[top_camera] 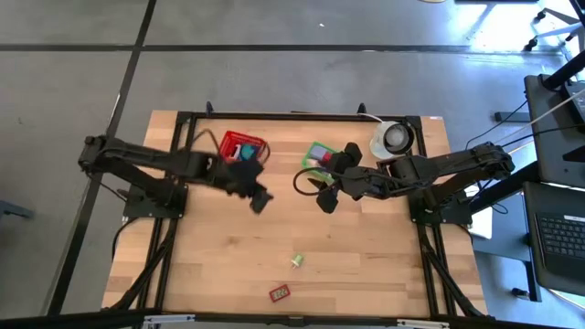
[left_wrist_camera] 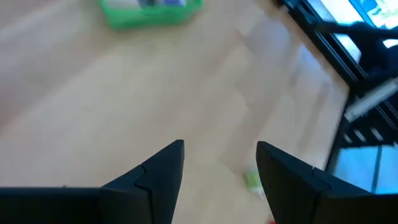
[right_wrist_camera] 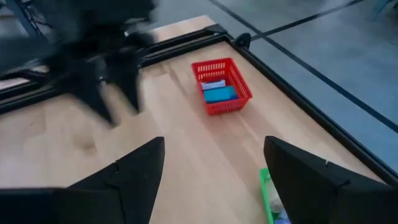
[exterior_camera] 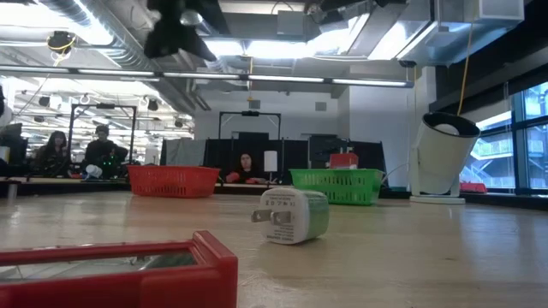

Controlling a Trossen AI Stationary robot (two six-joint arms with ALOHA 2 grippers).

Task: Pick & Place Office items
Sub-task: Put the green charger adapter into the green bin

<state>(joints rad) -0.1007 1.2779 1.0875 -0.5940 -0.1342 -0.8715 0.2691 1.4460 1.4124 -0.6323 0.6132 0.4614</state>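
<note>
Over the wooden table, both arms are hanging in mid-air near its middle. From above, the left gripper is hovering just off the red mesh basket, and the right gripper is reaching across from beside the green mesh basket. A white cup-like container is standing at the far right corner.

Only the table-level camera is showing detail on the near items: a white and pale-green plug adapter is lying on its side with two prongs pointing left, faint grey print on its face too small to read, and a red blocky piece is sitting closest to the lens. People are sitting at desks in the room behind.

The right wrist camera is showing blue and white items inside the red basket.

Both grippers' fingers are standing apart with nothing between them; the left fingers are framing bare wood, the adapter a green blur just past them.
</note>
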